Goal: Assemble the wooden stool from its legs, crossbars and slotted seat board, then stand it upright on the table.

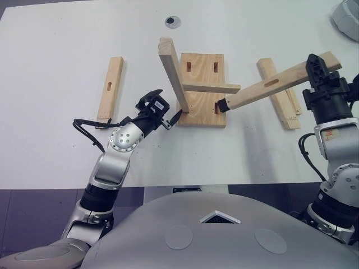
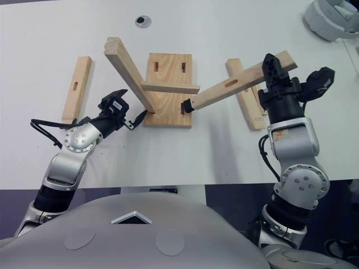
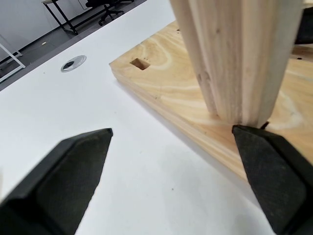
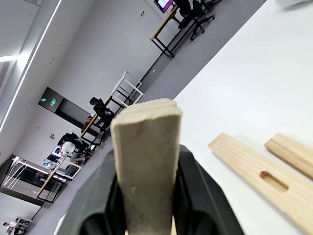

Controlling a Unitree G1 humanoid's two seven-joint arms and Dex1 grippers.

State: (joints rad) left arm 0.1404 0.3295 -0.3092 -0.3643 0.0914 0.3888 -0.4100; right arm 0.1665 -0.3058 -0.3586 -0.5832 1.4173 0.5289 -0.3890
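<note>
Seat board [image 1: 202, 109] lies flat in the middle of the white desk [image 1: 56, 157]. One leg [image 1: 173, 73] stands tilted in its near left slot, and a crossbar [image 1: 213, 87] goes from it to the right. The right tool [image 1: 317, 67] is clenched on the far end of a second leg [image 1: 269, 84], whose low end is at the near right slot. A loose leg [image 1: 110, 89] lies at the left. The left tool [image 1: 168, 103] is released, just beside the board's near left corner.

A round grommet [image 1: 173, 22] sits in the white table [image 1: 56, 56]; a pale object [image 2: 331, 19], perhaps a headset, lies far right.
</note>
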